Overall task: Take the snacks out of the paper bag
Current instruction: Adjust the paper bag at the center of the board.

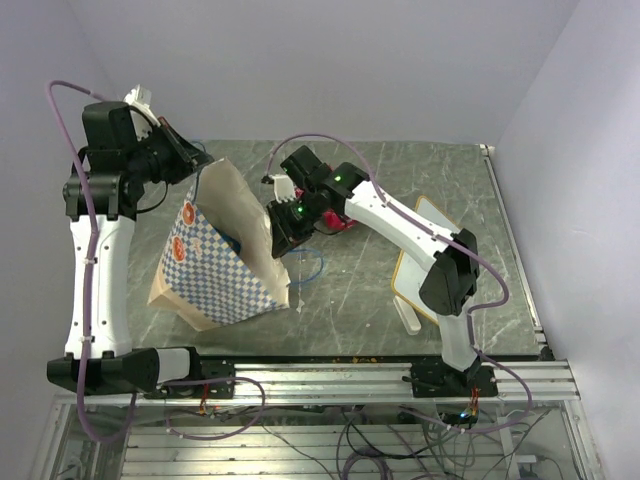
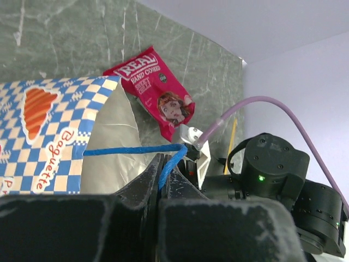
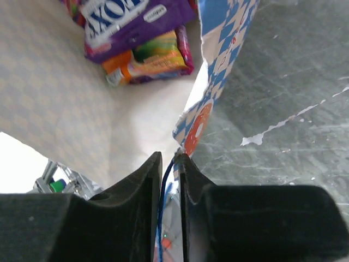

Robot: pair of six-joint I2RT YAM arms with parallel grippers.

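nearest to the arm bases is the paper bag [image 1: 215,265], on the left part of the counter [image 1: 420,165], with its mouth turned toward the right arm; at this mouth the right hand [image 3: 170,164] has its fingers almost together and a blue string handle [image 3: 163,202] runs between them, so i judge that it grips this string; deeper inside, at the bottom of the bag, lie a purple packet [image 3: 128,22] and an orange packet [image 3: 147,61]; at the far edge of the bag the left hand [image 2: 165,166] is closed on the other string handle [image 2: 131,149]; beyond it a red packet [image 2: 155,93] is already out on the counter; the danger is that both hands hold only thin strings, so a strong pull apart can tear a handle or the paper; also no hand is free for the packets, and if one lets go, the mouth can fall shut or the bag can tip.
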